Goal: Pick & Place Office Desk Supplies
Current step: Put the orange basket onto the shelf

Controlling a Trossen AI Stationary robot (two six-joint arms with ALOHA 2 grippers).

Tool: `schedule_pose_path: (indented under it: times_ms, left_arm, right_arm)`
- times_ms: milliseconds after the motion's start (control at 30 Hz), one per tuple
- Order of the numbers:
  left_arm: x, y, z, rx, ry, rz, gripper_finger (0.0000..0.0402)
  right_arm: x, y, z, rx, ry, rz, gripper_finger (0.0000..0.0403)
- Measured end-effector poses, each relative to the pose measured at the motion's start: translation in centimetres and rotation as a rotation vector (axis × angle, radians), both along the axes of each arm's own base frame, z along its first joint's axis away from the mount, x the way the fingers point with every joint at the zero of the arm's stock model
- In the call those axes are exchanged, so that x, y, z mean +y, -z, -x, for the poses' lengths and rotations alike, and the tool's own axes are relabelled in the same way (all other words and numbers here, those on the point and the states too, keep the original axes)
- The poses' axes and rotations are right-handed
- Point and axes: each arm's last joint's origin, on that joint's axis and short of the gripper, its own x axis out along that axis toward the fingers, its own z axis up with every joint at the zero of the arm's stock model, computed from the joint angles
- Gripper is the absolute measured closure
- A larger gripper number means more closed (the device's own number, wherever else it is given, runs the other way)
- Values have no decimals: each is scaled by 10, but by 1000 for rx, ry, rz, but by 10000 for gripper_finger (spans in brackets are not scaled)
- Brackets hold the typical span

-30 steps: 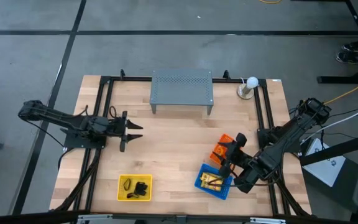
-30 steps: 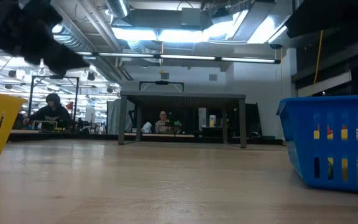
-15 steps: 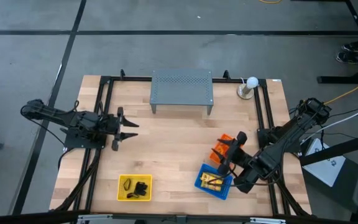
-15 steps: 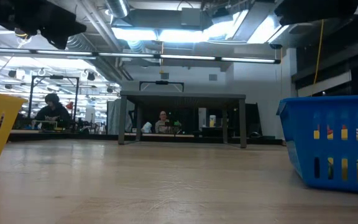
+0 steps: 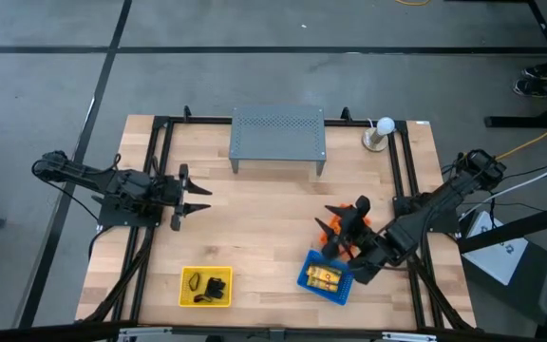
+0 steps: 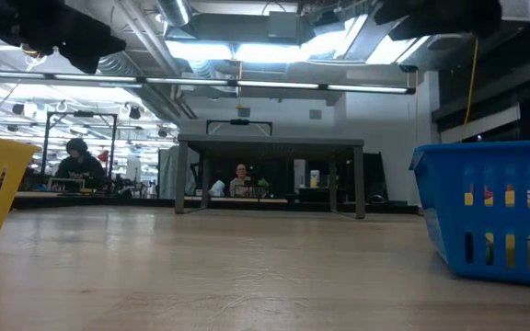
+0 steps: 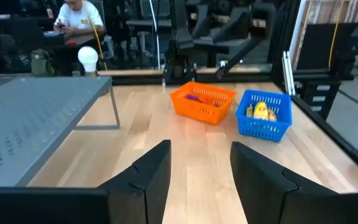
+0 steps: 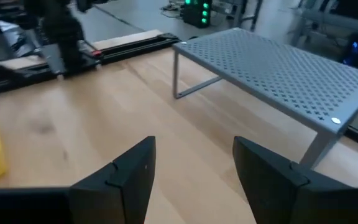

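The yellow packets lie in the blue basket, black clips in the yellow basket, red-orange things and a purple one in the orange basket. All look light and tiny; the stiff clips are best pinched by their bodies. The right pincer hangs over the orange basket, fingers apart, empty. The left pincer waits, apart, over bare bench.
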Motion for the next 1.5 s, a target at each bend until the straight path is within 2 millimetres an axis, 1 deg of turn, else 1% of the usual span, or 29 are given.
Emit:
schedule_pose_path:
  times_ms: [67, 167, 233, 333, 500, 600, 667, 733, 867, 1000, 1133, 1267, 1333, 1433, 1500]
  left_arm:
    - [0, 3, 0, 22, 0, -4, 240]
    - [0, 8, 0, 38, -18, 10, 240]
    - [0, 10, 0, 51, -21, 15, 240]
    - [1, 11, 0, 55, -18, -8, 240]
    - [0, 11, 0, 56, 0, -25, 240]
    - [-1, 11, 0, 57, 23, -24, 240]
    - [-1, 11, 0, 57, 31, -29, 240]
    - [-1, 11, 0, 58, 43, -44, 240]
    - [-1, 11, 0, 59, 54, -88, 240]
    - [-1, 11, 0, 59, 59, -116, 240]
    - [-1, 11, 0, 59, 67, -118, 240]
    - [-2, 11, 0, 59, 99, -113, 240]
    - [-3, 11, 0, 59, 116, -110, 240]
    - [-3, 11, 0, 58, 134, -122, 240]
    - [-3, 11, 0, 58, 136, -121, 240]
  right_arm:
    - [-8, 1, -5, -14, 40, -50, 186]
    - [-22, 5, -14, -13, 99, -256, 186]
    - [-32, 8, -17, 22, 134, -352, 186]
    - [-43, 11, -19, 91, 159, -383, 186]
    - [-62, 12, -10, 286, 181, -467, 186]
    - [-65, 13, -12, 358, 129, -503, 186]
    - [-67, 12, -16, 371, 84, -510, 186]
    - [-67, 9, -22, 326, 43, -491, 186]
    - [-63, -2, -36, 172, -30, -344, 186]
    - [-62, -13, -47, 94, -116, -255, 186]
    - [-65, -21, -56, 6, -148, -271, 186]
    - [-67, -26, -64, -20, -302, -350, 186]
    - [-65, -27, -68, -54, -306, -357, 186]
    - [-63, -28, -67, -74, -290, -350, 186]
    - [-64, -28, -67, -87, -250, -364, 186]
